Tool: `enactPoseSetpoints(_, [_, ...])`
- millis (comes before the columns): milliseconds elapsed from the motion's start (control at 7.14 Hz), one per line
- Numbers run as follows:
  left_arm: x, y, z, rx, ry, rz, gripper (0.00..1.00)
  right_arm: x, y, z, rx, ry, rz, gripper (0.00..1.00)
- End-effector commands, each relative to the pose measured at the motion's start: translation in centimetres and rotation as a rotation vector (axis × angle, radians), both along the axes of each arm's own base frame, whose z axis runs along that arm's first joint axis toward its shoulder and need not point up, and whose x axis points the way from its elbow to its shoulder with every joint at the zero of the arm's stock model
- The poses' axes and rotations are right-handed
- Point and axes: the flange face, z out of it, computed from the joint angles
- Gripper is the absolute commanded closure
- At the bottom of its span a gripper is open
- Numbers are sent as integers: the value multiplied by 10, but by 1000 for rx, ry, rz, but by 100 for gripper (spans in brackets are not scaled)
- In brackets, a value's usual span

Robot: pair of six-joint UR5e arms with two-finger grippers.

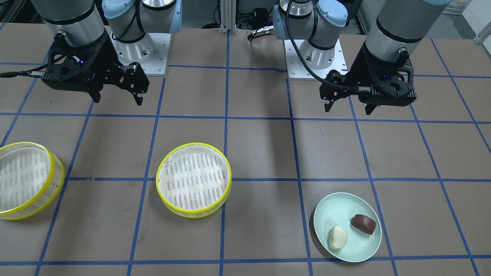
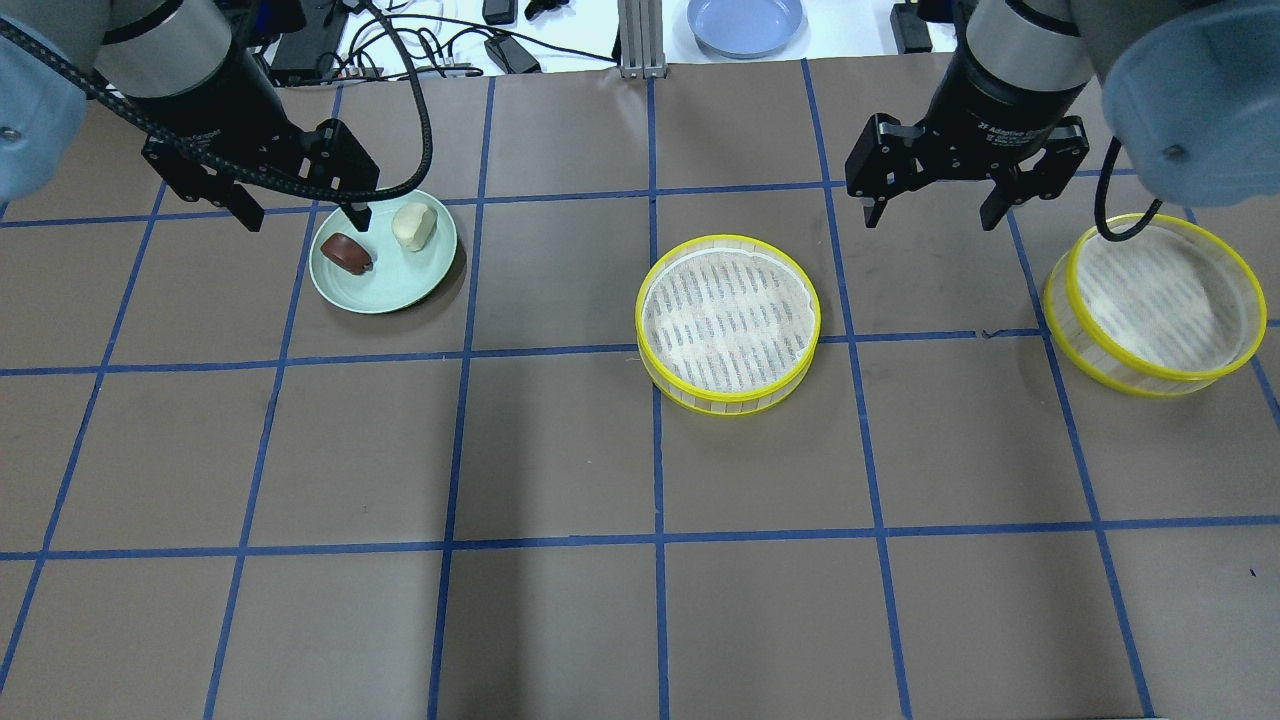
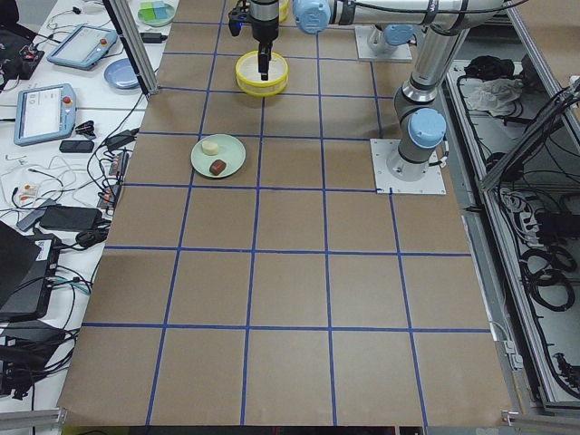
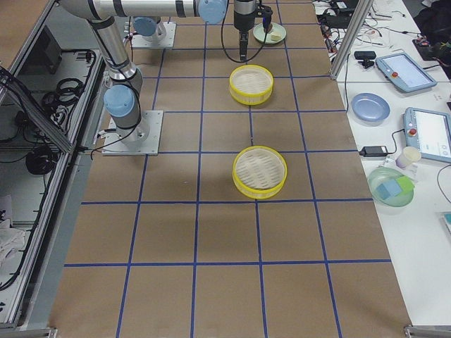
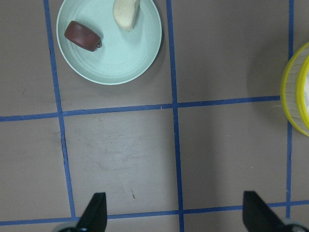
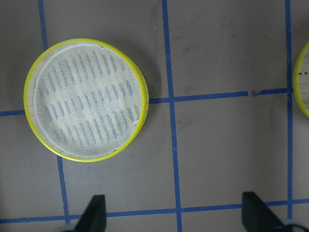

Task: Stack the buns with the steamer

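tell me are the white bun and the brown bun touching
Apart. The front-facing view shows a strip of bare green plate between the white bun and the brown bun.

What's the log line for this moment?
left gripper open, empty | right gripper open, empty | cream bun, brown bun on green plate | centre tray, right-side tray empty, apart | stacking not started

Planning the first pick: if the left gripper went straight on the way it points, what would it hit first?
Probably the bare table, beside a blue tape line. The left gripper is open, and the plate sits well off its line.
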Motion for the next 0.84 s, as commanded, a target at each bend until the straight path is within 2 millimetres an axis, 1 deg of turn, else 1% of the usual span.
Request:
enactPoseSetpoints(0, [1, 1, 0, 1, -8, -13, 0, -16, 2, -1, 28, 94, -23, 0])
enactPoseSetpoints(140, [0, 1, 0, -1, 1, -13, 0, -19, 0, -3, 30, 96, -25, 0])
enactPoseSetpoints(280, [5, 0, -1, 1, -4, -7, 0, -33, -7, -6, 34, 80, -56, 0])
enactPoseSetpoints(420, [16, -8, -7, 4, -5, 5, 0, -80, -26, -21, 64, 50, -84, 0])
enactPoseSetpoints(560, [27, -22, -21, -5, -2, 14, 0, -153, -51, -41, 62, 41, -142, 0])
enactPoseSetpoints(700, [29, -43, -52, -57, -7, 14, 0, -216, -58, -53, 67, 58, -152, 0])
